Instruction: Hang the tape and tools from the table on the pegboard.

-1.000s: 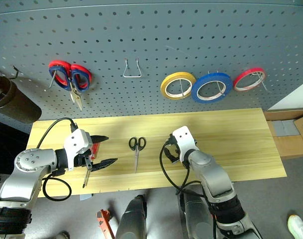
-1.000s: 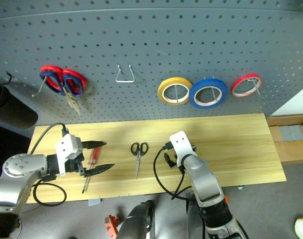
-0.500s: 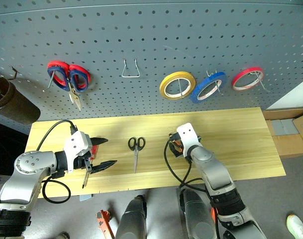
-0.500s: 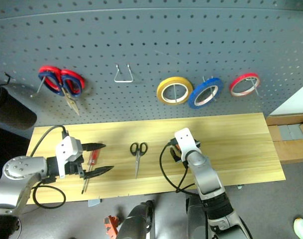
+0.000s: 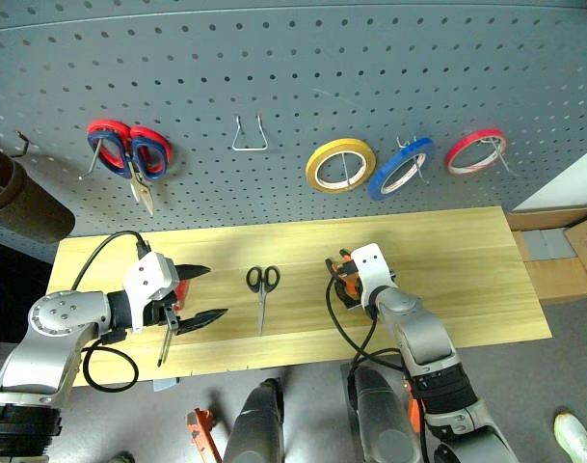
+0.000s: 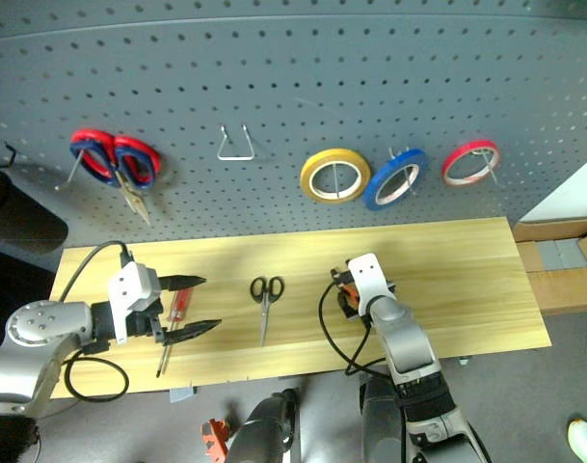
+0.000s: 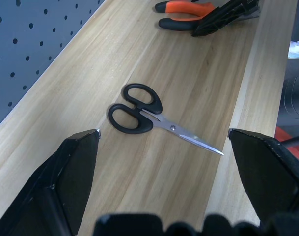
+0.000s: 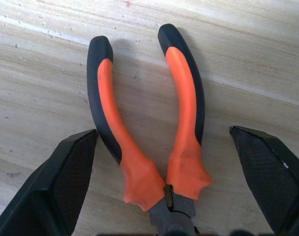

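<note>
The blue tape (image 5: 401, 167) hangs tilted on a hook of the dark grey pegboard (image 5: 293, 68). On the wooden table (image 5: 457, 251) the small black-handled scissors (image 5: 262, 289) lie at the middle. The orange-and-black pliers (image 8: 144, 128) lie just under my right gripper (image 8: 163, 132), which is open with a finger on each side of the handles and apart from them. My left gripper (image 5: 204, 292) hovers open at the table's left end, pointing toward the scissors (image 7: 139, 110). The red-handled screwdriver (image 6: 180, 304) lies below it.
Red-and-blue scissors (image 5: 129, 154), a bare wire hook (image 5: 250, 135), a yellow roll (image 5: 341, 164) and a thin red roll (image 5: 476, 151) hang on the board. A dark cylinder (image 5: 23, 207) sticks out at the far left. Cardboard boxes (image 5: 573, 260) sit past the table's right end.
My right gripper has moved a little to the right and forward over the pliers. The blue tape has turned from face-on to tilted on its hook. The left arm is still.
</note>
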### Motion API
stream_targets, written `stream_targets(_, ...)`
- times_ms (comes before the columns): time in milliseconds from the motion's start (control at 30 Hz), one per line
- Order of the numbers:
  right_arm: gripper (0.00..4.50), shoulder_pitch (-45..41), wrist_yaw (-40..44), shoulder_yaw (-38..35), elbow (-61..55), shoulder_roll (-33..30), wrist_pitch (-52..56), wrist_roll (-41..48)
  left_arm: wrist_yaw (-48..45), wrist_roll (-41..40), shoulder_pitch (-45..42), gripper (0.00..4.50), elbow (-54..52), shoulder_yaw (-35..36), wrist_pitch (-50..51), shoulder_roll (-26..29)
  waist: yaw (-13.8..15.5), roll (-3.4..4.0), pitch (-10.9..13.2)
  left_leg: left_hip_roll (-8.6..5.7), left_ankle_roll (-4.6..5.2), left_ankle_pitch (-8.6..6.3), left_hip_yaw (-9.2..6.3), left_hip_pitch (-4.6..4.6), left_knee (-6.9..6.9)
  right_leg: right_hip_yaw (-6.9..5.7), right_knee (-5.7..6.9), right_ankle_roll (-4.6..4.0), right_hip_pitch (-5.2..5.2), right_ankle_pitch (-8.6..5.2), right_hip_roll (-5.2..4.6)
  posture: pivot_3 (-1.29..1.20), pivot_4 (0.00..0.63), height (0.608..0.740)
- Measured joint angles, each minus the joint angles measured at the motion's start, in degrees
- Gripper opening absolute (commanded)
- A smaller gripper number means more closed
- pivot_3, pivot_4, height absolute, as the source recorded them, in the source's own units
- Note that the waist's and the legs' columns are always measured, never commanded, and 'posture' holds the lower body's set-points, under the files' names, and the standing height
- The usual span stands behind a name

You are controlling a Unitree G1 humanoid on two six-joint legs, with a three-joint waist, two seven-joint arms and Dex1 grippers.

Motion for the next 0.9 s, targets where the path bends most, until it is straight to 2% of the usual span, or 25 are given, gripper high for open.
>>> stream_targets(100,3.84,-0.2,0.0,-0.2,0.5,-0.2,-0.6,0.2,0.0,0.0,0.0,4.50,0.0,0.0,0.0,-0.1,-0.1,0.00,0.0,0.00,0.00,0.00,0.00,0.02,0.03,0.00,0.09,0.00,0.00,0.00,0.00,-0.03,0.372,0.740)
stream_targets(233,2.52,-0.7,0.4,-0.2,1.7,-0.9,-1.5,0.8,0.4,0.0,0.2,4.50,-0.3,0.0,0.1,-0.5,-0.1,-0.01,0.0,0.00,0.00,0.00,0.01,0.06,0.09,0.03,0.21,0.00,0.00,0.00,0.00,-0.03,0.370,0.740)
stream_targets(267,2.42,-0.8,0.5,-0.2,2.0,-1.0,-1.7,1.0,0.7,-0.1,0.3,4.50,-0.5,0.0,0.2,-0.8,-0.1,-0.02,0.0,0.00,0.00,0.00,0.01,0.07,0.10,0.03,0.24,0.00,0.00,0.00,0.00,-0.03,0.370,0.740)
stream_targets(633,2.42,0.5,2.3,1.9,0.2,-2.2,-1.9,1.2,3.1,-1.8,2.3,4.50,-3.7,1.3,3.3,-2.5,-0.1,-0.02,0.0,-0.01,0.01,-0.01,0.01,0.04,0.35,0.08,0.49,0.00,-0.02,0.00,0.00,-0.02,0.368,0.740)
stream_targets(900,2.42,5.8,5.0,7.0,-25.2,-2.2,4.9,3.6,6.4,-8.1,5.3,4.50,-8.4,6.2,10.6,-4.3,0.1,-0.02,0.0,-0.01,0.02,-0.02,-0.07,-0.06,0.46,0.11,0.61,0.00,-0.12,0.00,0.01,-0.01,0.373,0.740)
